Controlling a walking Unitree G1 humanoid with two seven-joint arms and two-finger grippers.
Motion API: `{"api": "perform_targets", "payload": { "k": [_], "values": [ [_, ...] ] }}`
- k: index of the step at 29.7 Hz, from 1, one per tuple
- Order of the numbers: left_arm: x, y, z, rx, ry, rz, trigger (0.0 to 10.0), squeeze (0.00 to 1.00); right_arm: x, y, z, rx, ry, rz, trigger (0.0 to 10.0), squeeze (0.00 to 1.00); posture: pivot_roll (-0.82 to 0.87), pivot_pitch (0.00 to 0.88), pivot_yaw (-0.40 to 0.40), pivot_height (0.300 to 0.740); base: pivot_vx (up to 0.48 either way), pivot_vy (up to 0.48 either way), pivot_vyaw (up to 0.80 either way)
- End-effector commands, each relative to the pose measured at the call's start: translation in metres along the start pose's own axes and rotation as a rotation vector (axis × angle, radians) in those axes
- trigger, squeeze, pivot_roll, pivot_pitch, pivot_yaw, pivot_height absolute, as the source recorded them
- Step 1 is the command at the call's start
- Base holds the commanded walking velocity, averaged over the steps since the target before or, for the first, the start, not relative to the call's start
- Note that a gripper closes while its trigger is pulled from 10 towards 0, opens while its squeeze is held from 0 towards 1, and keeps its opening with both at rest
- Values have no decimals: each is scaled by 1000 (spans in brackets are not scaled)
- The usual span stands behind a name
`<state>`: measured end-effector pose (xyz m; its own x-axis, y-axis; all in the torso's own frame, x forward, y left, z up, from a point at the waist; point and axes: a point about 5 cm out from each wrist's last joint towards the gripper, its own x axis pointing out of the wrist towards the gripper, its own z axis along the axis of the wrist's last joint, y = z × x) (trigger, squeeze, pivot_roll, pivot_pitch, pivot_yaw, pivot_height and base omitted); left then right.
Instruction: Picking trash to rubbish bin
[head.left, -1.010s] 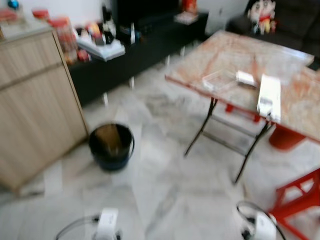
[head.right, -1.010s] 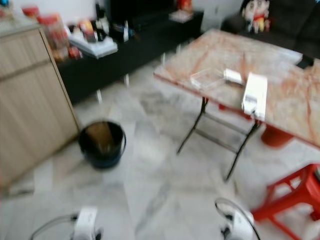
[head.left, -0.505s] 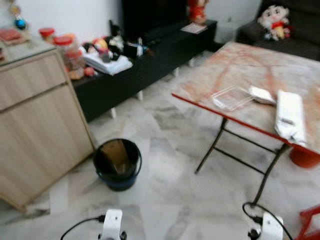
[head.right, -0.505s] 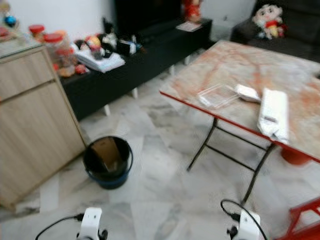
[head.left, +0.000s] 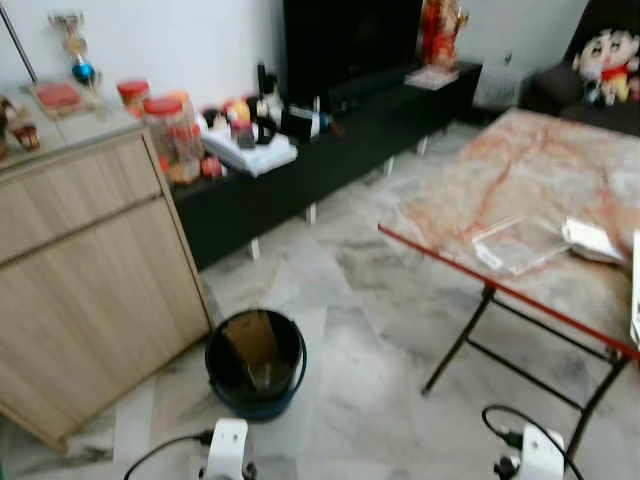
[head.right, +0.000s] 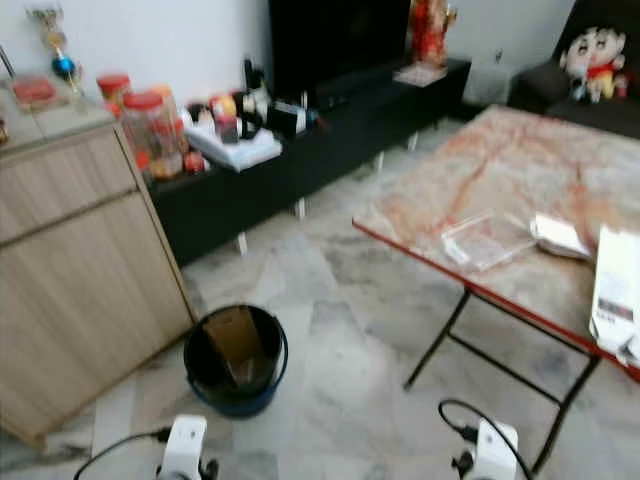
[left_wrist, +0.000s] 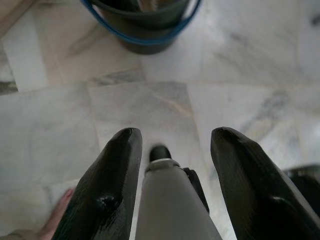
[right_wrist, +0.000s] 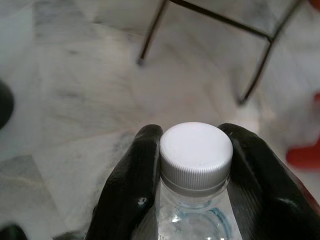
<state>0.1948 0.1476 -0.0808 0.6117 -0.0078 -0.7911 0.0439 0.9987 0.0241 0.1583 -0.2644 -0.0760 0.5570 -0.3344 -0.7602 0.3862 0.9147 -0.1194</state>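
Note:
A black rubbish bin (head.left: 255, 362) with a blue rim stands on the marble floor beside the wooden cabinet, with cardboard inside it. My right gripper (right_wrist: 194, 134) is shut on a clear plastic bottle (right_wrist: 196, 156) with a white cap, held low over the floor. My left gripper (left_wrist: 176, 136) is holding a grey object with a black tip between its fingers, and the bin (left_wrist: 145, 22) lies just ahead of it. Both arms hang low, the left arm (head.left: 227, 452) and the right arm (head.left: 535, 457). More trash lies on the folding table (head.left: 470, 190): a clear plastic container (head.left: 518, 243) and a white wrapper (head.left: 592, 240).
A wooden cabinet (head.left: 85, 270) stands on the left, close to the bin. A low black bench (head.left: 335, 140) with jars and clutter runs along the back wall. The table's thin black legs (head.left: 458, 345) reach down on the right. A dark sofa with a doll (head.left: 605, 65) sits at the far right.
The camera has swung left and moved forward: the bin now sits nearer and closer to the middle, and the table has slid to the right. Both arms hang as before.

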Motion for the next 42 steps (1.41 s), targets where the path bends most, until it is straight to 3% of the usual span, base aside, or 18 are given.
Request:
{"api": "perform_targets", "payload": {
  "k": [1,11,19,36,42],
  "values": [
    [-2,7,-9,25,27,14,10000,0,2,10,9,-4,-30,25,10000,0,-72,0,-66,740,431,0,800],
    [-2,9,-8,19,25,23,10000,0,2,11,8,2,-21,23,10000,0,-65,0,-68,740,429,0,179],
    [-1,10,-6,19,21,24,10000,0,2,13,8,10,-24,32,10000,0,-63,0,-68,740,419,0,641],
    [-1,7,-4,13,15,24,10000,0,2,12,10,8,-25,45,10000,0,-67,9,-76,740,407,0,0],
    [-1,7,-3,3,2,31,10000,0,2,13,11,0,-28,53,10000,0,-67,20,-81,740,0,0,482]
  ]
}}
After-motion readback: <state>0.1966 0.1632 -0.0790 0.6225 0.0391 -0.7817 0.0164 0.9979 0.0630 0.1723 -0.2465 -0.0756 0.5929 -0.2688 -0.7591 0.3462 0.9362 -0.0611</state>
